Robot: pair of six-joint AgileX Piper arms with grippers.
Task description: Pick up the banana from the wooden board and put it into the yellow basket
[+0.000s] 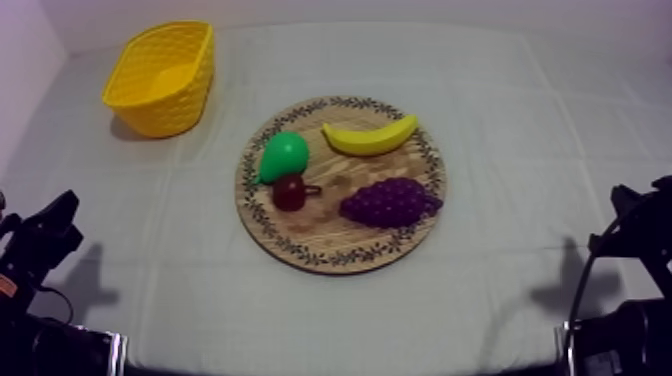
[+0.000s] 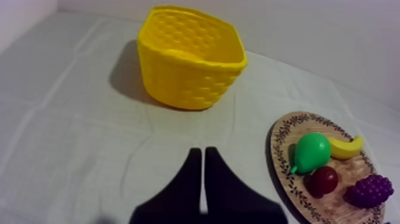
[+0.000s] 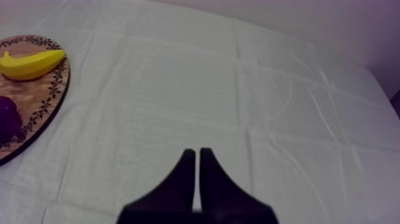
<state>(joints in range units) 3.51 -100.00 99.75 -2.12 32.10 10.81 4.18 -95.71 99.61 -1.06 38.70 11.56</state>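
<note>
- My left gripper sits well above the table at its own side, fingers pressed together in a narrow wedge over the cloth, facing the gap between the yellow basket and the wooden board.
- My right gripper sits above the table too, fingers together, gripping nothing, well apart from the board.
- The banana lies on the board's far part, near the pear and the bunch of grapes.

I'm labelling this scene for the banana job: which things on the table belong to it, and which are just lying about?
For the job:
- banana, lying on the wooden board
- yellow basket, standing apart from the board

Just lying about, all on the board:
- pear
- small red fruit
- bunch of grapes
</note>
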